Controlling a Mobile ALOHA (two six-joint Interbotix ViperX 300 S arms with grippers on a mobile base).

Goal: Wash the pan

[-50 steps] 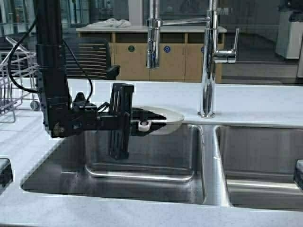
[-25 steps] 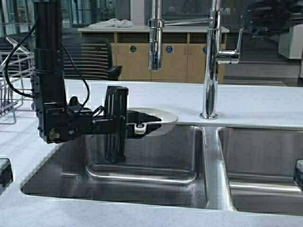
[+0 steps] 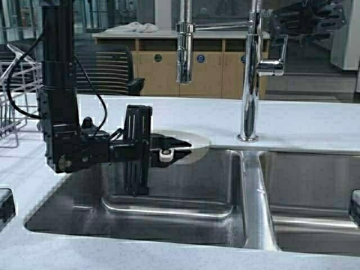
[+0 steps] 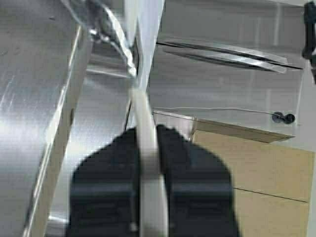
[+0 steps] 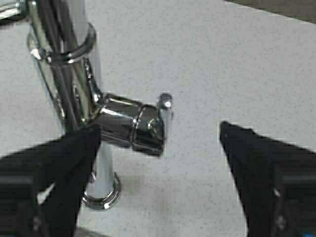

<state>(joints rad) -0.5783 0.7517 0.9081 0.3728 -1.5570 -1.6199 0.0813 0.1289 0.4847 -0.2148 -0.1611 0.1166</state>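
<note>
kitchen: steel double sink [image 3: 169,185], tall faucet [image 3: 250,73], counter [image 3: 304,121]

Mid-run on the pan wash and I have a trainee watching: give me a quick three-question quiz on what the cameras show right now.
1. True or false: the left gripper is shut on the pan.
2. The right gripper hovers around which part?
A. the spray head
B. the faucet lever
C. the dish rack
3. Fill in: the pan is held over the ____ basin of the sink.

Key:
1. True; in the left wrist view the fingers clamp its pale edge.
2. B; its open fingers flank the lever, not touching it.
3. Left.
</note>
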